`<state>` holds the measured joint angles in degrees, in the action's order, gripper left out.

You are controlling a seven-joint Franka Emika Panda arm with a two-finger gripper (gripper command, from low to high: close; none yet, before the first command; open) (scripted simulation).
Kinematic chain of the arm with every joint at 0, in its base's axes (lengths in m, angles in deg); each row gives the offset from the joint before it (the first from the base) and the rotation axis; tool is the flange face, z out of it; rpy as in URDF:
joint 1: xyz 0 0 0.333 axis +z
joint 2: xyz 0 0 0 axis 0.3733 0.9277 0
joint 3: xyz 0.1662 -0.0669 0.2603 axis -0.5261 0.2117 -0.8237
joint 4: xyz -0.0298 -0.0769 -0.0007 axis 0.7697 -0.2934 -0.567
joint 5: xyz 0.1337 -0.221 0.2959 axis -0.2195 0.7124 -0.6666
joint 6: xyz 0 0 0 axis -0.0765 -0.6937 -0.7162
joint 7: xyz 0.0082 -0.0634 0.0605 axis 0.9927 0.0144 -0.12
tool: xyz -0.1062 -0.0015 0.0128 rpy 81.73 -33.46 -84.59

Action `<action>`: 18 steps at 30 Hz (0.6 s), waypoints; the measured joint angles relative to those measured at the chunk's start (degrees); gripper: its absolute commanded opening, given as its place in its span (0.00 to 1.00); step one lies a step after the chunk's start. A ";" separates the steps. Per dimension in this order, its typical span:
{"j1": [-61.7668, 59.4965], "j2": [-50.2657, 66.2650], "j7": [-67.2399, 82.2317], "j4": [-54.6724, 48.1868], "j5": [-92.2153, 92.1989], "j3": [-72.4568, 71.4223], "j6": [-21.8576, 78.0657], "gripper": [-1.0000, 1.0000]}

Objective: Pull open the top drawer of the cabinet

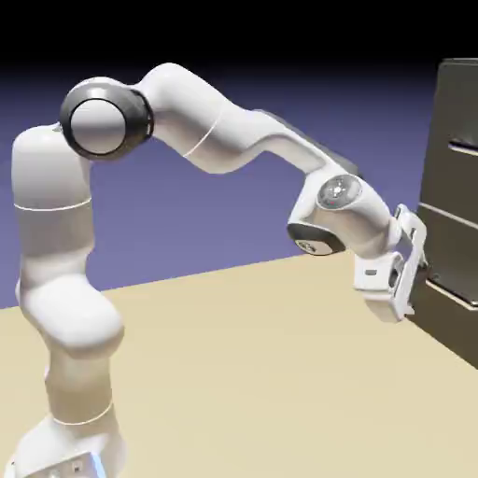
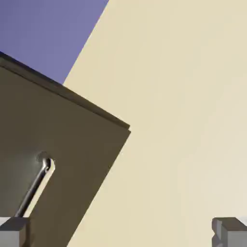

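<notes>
From the side, you are seeing the gripper (image 1: 415, 271) hovering against the cabinet (image 1: 453, 205), low; the top drawer (image 1: 459, 140) is sitting well above it. From the hand, jaws are standing wide apart, empty, a slanted handle (image 2: 34, 185) lying by the left fingertip (image 2: 13, 230).

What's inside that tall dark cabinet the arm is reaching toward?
Nothing inside shows. The cabinet has its drawers shut, so only dark fronts and bar handles are visible. The open gripper hovers at a front, holding nothing; whatever is inside stays covered.
</notes>
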<state>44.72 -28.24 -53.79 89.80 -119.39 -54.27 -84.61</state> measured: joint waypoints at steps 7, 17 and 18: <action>6.18 10.82 -0.34 -9.95 -17.44 9.68 1.87 0.50; 14.96 26.28 -0.83 -24.15 -42.36 23.52 4.54 0.50; 15.84 27.83 -0.88 -25.58 -44.85 24.90 4.81 0.50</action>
<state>60.56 -0.41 -54.67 64.23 -164.24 -29.37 -79.80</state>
